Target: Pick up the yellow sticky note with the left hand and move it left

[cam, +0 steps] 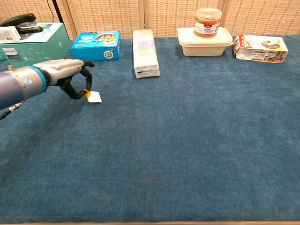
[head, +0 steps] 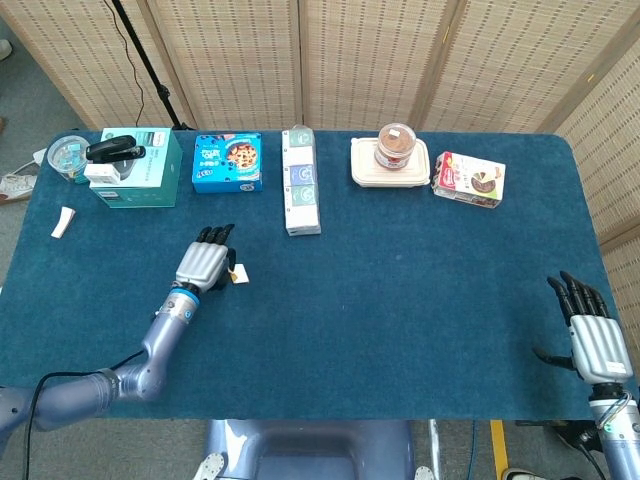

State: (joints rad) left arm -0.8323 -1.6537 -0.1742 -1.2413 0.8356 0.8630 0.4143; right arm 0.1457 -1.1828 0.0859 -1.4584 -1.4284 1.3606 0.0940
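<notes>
My left hand (head: 204,263) (cam: 69,77) pinches the yellow sticky note (cam: 93,96) (head: 238,274) by one edge over the blue tablecloth, left of centre. The note hangs from the fingertips, its pale underside turned toward the chest view and only a sliver of yellow showing. It sits at or just above the cloth; I cannot tell whether it touches. My right hand (head: 594,334) hovers over the table's near right corner, fingers spread, holding nothing. The chest view does not show it.
Along the far edge stand a teal box with a black stapler (head: 139,165), a blue cookie box (head: 227,162), a long white carton (head: 301,180), a lidded container with a jar (head: 391,160) and a snack box (head: 469,179). A small white piece (head: 63,222) lies far left.
</notes>
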